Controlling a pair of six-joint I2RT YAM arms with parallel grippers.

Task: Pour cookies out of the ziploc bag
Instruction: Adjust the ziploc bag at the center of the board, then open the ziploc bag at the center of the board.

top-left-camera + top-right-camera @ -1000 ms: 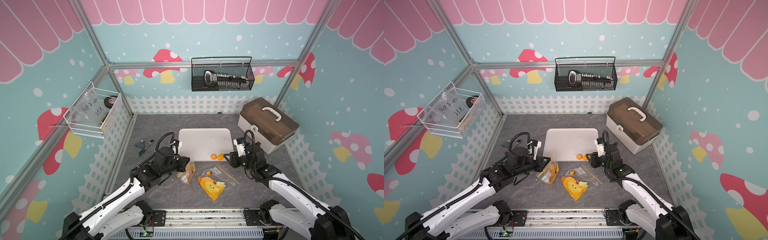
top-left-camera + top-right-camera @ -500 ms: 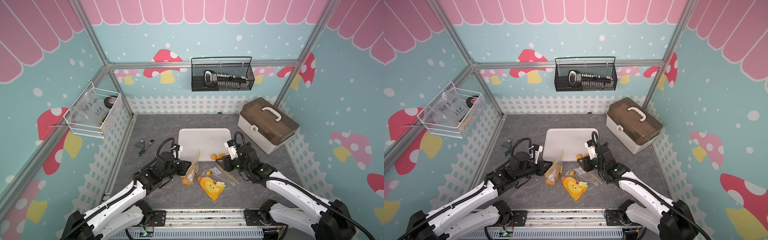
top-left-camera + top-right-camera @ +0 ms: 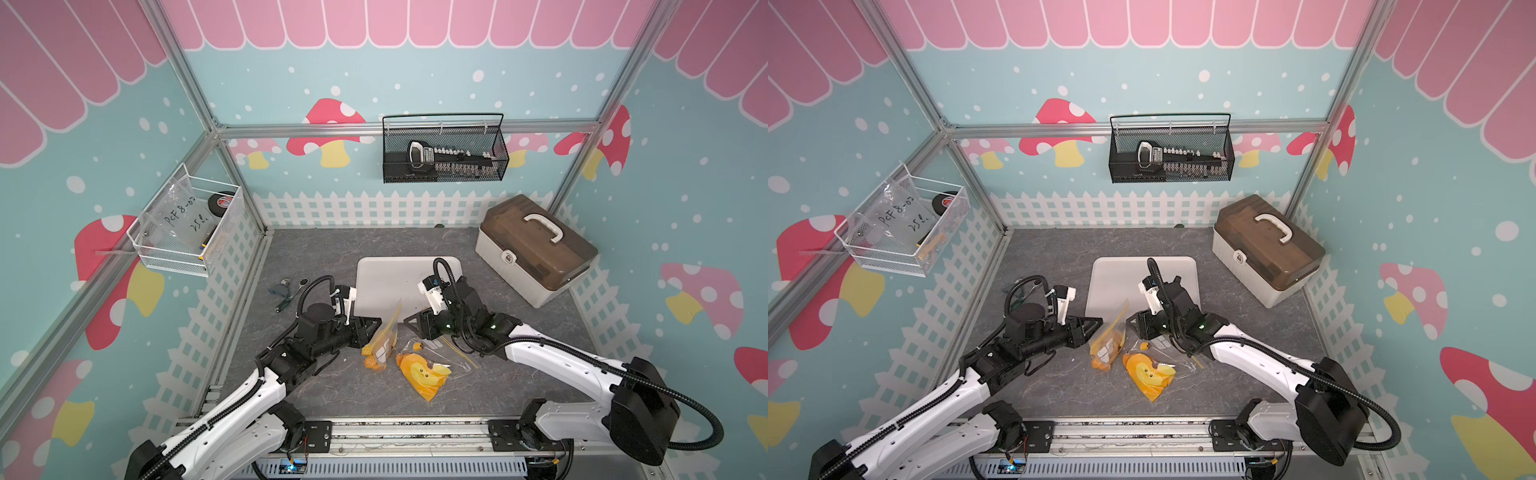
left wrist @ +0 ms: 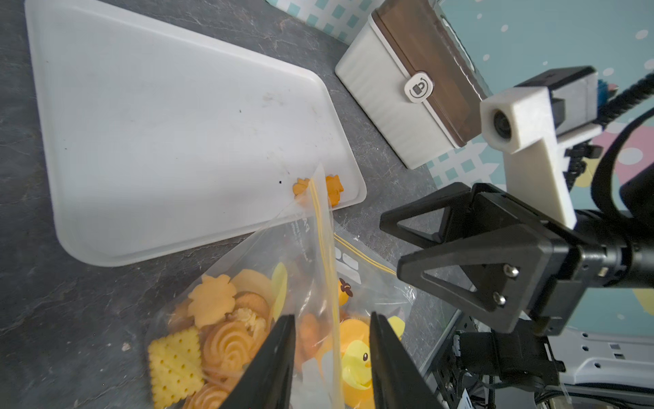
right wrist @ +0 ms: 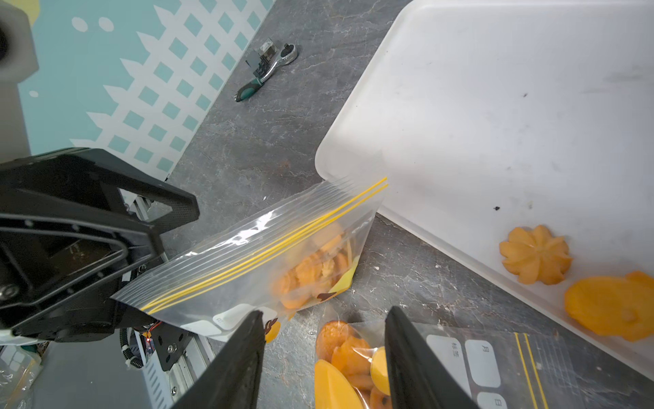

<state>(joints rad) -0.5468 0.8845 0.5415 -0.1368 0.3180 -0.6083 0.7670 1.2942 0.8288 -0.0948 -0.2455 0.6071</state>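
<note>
A clear ziploc bag point(image 3: 384, 340) point(image 3: 1108, 336) point(image 4: 311, 269) point(image 5: 265, 248) stands on edge on the table just in front of the white tray point(image 3: 386, 274) point(image 4: 159, 124). Golden cookies point(image 4: 212, 318) point(image 5: 311, 272) lie piled in its lower end. My left gripper point(image 3: 376, 322) point(image 4: 332, 318) is open, its jaws apart on either side of the bag's film. My right gripper point(image 3: 409, 322) point(image 5: 325, 313) is open too, over the corner of a second, flat bag with a yellow duck print point(image 3: 424, 374) point(image 5: 354, 361). Two loose cookies point(image 5: 536, 255) sit at the tray's near edge.
A white toolbox with a brown lid point(image 3: 536, 249) stands at the back right. A small ratchet tool point(image 3: 291, 291) lies left of the tray. A black mesh basket point(image 3: 444, 153) and a white wire basket point(image 3: 187, 224) hang on the walls.
My left gripper has opened and let go of the bag, which now rests standing on the table. My right gripper has moved in toward the bags and opened a little wider.
</note>
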